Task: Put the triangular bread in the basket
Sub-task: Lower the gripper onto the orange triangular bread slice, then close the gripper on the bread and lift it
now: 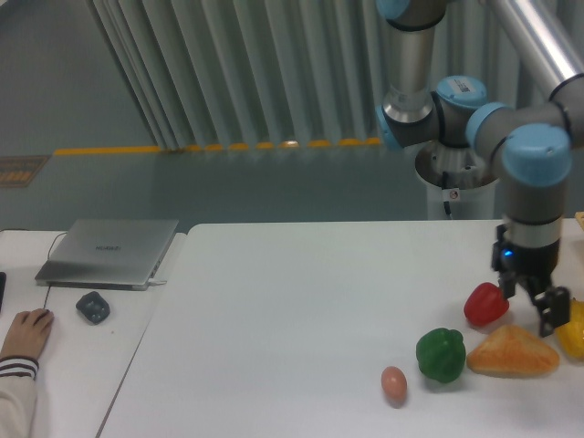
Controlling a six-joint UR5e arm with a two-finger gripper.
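Note:
The triangular bread (513,353), a golden-orange wedge, lies flat on the white table (301,310) near the front right. My gripper (529,306) hangs high above its back edge, pointing down, between the red pepper (484,305) and the yellow pepper (572,328). Its fingers stand apart with nothing between them. The basket is out of view.
A green pepper (441,354) sits just left of the bread, and a small tan egg (393,382) lies further left. On the left side table are a laptop (108,251), a grey mouse (92,307) and a person's hand (26,333).

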